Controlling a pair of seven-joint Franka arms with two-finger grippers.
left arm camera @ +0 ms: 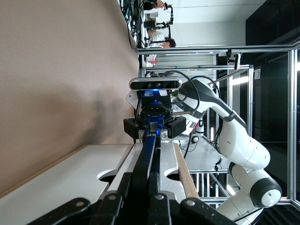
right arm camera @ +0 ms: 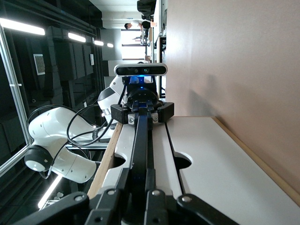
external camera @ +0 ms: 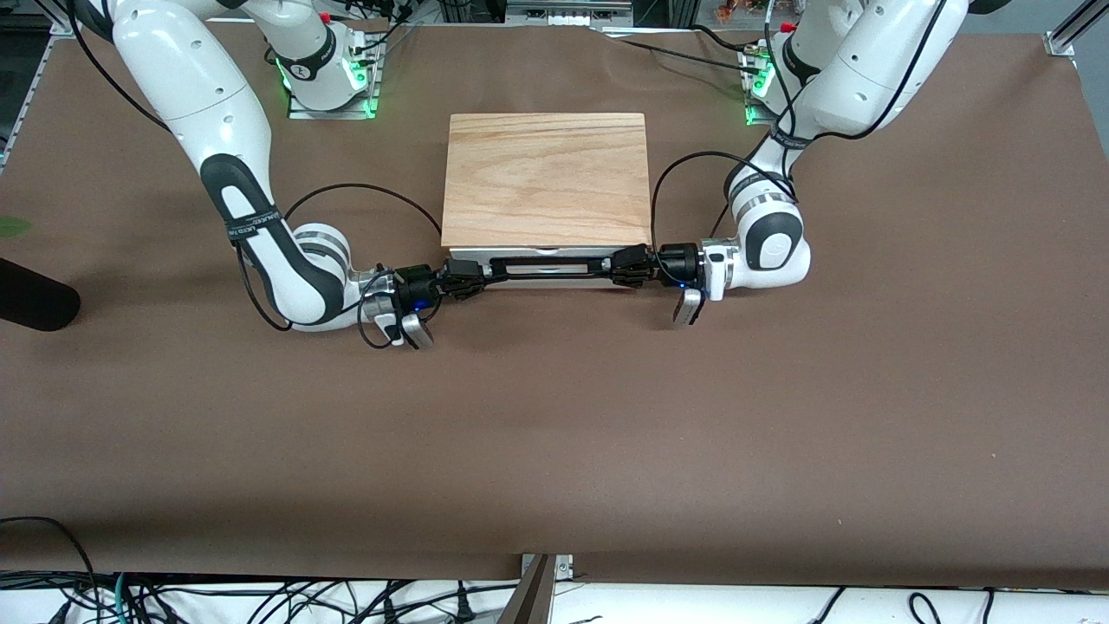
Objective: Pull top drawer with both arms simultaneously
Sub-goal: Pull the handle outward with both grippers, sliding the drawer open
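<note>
The top drawer's white front (external camera: pixel 554 253) sits just under the front edge of the light wood cabinet top (external camera: pixel 546 178). Its long black bar handle (external camera: pixel 546 266) runs across it. My right gripper (external camera: pixel 476 276) is shut on the handle's end toward the right arm. My left gripper (external camera: pixel 617 264) is shut on the end toward the left arm. In the left wrist view my left gripper (left arm camera: pixel 151 197) clamps the handle (left arm camera: pixel 149 154), with the right gripper (left arm camera: pixel 153 127) at its other end. In the right wrist view my right gripper (right arm camera: pixel 140 197) clamps the handle (right arm camera: pixel 139 145), facing the left gripper (right arm camera: pixel 141 112).
A second white drawer front (left arm camera: pixel 79 173) with a notch lies below the top one; it also shows in the right wrist view (right arm camera: pixel 206 154). The brown table (external camera: pixel 554 433) stretches in front of the cabinet. A black object (external camera: pixel 30 299) lies at the right arm's end.
</note>
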